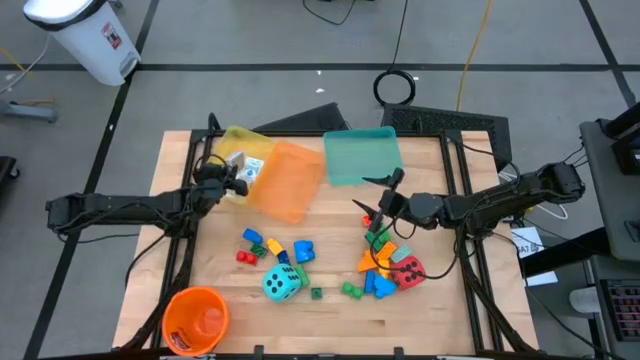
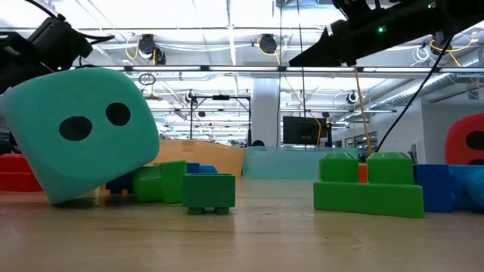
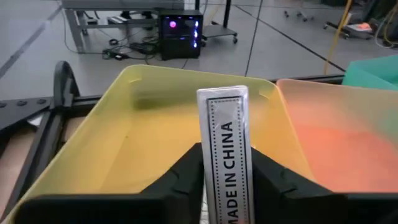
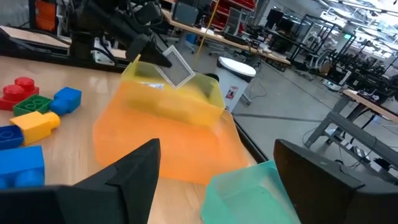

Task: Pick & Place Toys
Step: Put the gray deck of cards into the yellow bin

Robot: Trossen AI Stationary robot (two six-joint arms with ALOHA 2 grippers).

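My left gripper (image 1: 238, 180) reaches in from the table's left and is shut on a white picture card (image 3: 224, 143) over the yellow tray (image 3: 143, 130). The right wrist view shows the same card (image 4: 178, 67) above that tray. My right gripper (image 1: 382, 205) hangs open above the right pile of bricks (image 1: 380, 262), with nothing between its fingers (image 4: 134, 171). A cyan die (image 1: 282, 283) and a red die (image 1: 407, 270) rest on the table among loose bricks. More white cards (image 1: 250, 168) lie in the yellow tray. My left gripper pinches the card between its two fingers (image 3: 180, 180) by the card's near end (image 3: 225, 199), on its two flat faces. The fingers come nearly level from the table's left. The card sticks out past the fingertips, edge on and lifted clear above the yellow tray's floor.
An orange tray (image 1: 288, 180) leans against the yellow one, with a teal tray (image 1: 362, 155) at the far middle. An orange bucket (image 1: 196, 318) stands at the near left corner. A second group of bricks (image 1: 262, 248) lies beyond the cyan die.
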